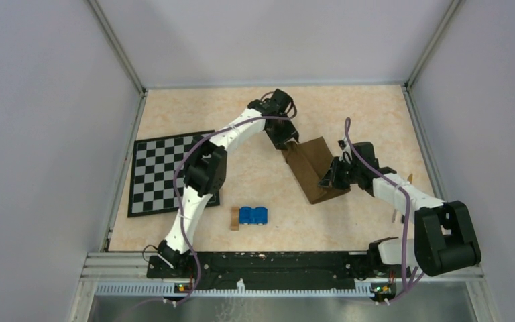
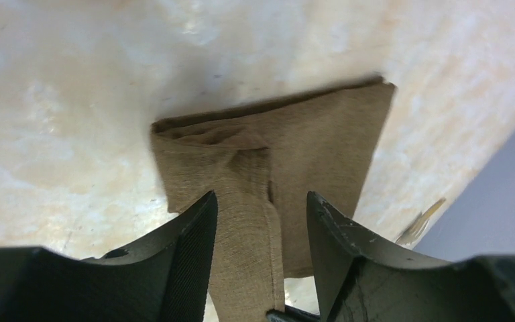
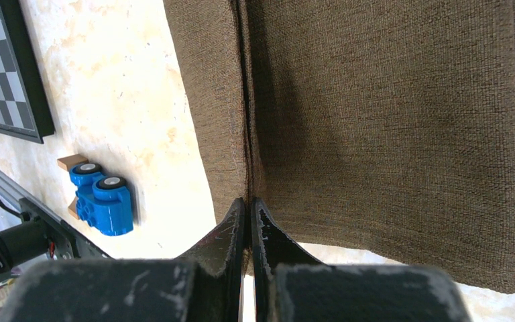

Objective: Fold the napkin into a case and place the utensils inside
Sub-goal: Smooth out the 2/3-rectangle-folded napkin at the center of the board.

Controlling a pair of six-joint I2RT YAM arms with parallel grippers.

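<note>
Lying at the left of the tabletop (image 1: 255, 114), a black-and-white checkered mat (image 1: 172, 173) is seen flat, partly crossed by the left arm. Near the front edge, a small tan wooden block (image 1: 234, 219) is set upright, touching the left side of a blue wheeled toy piece (image 1: 253, 215). Further right and deeper on the tabletop, the left gripper (image 1: 288, 142) is held over the far left corner of the napkin (image 1: 315, 168). In the left wrist view its fingers (image 2: 188, 235) are spread apart, a narrow folded flap of the cloth is framed between them, and nothing is clamped.

The napkin, dark brown, is laid folded right of centre, slanted so that its long side runs from the far left to the near right. It is flat, with one narrow strip turned over along its left edge and bunched a little at the far end.

At the napkin's near right end the right gripper (image 3: 248, 202) is lowered, with its fingers pressed together. Their tips are placed at the seam where the turned strip meets the broad panel. Whether cloth is caught between them cannot be told.
</note>
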